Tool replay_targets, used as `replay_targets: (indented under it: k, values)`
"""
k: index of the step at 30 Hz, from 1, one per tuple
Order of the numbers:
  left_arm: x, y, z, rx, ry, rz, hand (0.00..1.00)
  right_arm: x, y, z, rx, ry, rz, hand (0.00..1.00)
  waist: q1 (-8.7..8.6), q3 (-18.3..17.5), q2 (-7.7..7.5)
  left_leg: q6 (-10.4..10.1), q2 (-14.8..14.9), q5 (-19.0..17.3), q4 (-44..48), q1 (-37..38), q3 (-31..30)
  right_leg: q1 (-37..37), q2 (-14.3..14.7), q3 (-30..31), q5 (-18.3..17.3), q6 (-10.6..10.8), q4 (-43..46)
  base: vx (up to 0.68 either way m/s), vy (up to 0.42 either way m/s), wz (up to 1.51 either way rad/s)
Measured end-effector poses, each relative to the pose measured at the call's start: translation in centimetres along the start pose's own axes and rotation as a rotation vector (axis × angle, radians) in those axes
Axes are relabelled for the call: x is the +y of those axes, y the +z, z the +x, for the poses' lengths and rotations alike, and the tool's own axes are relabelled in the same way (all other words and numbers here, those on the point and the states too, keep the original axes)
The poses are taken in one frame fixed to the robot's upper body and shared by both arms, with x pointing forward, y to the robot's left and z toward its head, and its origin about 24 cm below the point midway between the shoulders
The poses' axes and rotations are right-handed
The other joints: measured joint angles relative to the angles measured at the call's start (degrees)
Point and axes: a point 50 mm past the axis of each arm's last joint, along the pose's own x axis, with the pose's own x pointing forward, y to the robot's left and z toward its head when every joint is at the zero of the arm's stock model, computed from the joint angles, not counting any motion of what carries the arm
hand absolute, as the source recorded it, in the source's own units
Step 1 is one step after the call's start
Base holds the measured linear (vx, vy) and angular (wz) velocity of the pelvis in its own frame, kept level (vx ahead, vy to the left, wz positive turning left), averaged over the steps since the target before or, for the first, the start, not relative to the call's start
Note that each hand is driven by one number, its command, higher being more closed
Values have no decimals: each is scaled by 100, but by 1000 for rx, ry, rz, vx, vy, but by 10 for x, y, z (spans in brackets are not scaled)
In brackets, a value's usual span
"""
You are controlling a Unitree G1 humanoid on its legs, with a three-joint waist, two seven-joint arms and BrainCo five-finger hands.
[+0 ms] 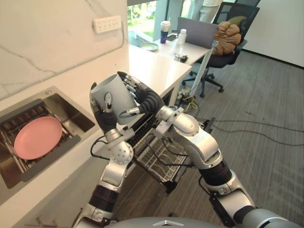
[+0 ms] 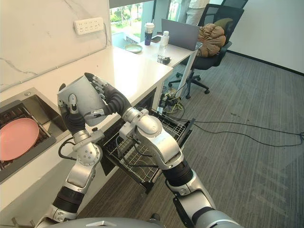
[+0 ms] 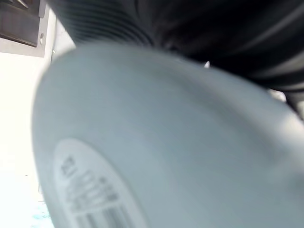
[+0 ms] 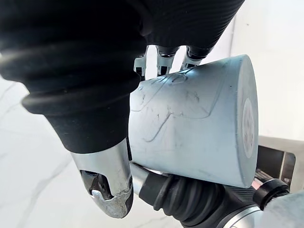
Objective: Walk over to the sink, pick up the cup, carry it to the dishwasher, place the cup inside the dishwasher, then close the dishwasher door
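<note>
Over the front edge of the tabletop [image 1: 147,66], between the sink [image 1: 71,114] and the pulled-out dishwasher rack [image 2: 142,166] below, the grey cup [image 1: 114,97] hangs tilted, left hand [image 1: 103,118] gripping it and right hand [image 1: 145,100] still open round it: the handover step, I judge, with the right hand closing on it and the left letting go next.

I see a marble wall [image 1: 47,47] with a socket strip [image 1: 107,23] on my left and a white counter [image 1: 152,66] below it. Grey carpet [image 1: 266,104] lies to the right. A desk [image 1: 194,51], laptop [image 1: 195,32] and office chair [image 1: 221,61] stand by a sunlit window [image 1: 141,16].
</note>
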Motion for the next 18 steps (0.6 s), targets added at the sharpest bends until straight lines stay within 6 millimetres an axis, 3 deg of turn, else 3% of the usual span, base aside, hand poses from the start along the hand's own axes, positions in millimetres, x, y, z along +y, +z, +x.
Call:
replay_targets:
  k: [6,18]
  values:
    - [-2,5,-1,-1,9,-8,100,1,1,0,-18,-6,-47,0,-11,-3,-4,2,-4,25,1,-10,-121,70,0,-98,0,2,-16,1,0,9]
    - [-8,9,2,2,75,7,100,12,-15,19,44,-107,-81,0,217,-18,-6,10,-5,137,2,-122,-416,119,-12,-372,-28,-37,-12,3,1,12]
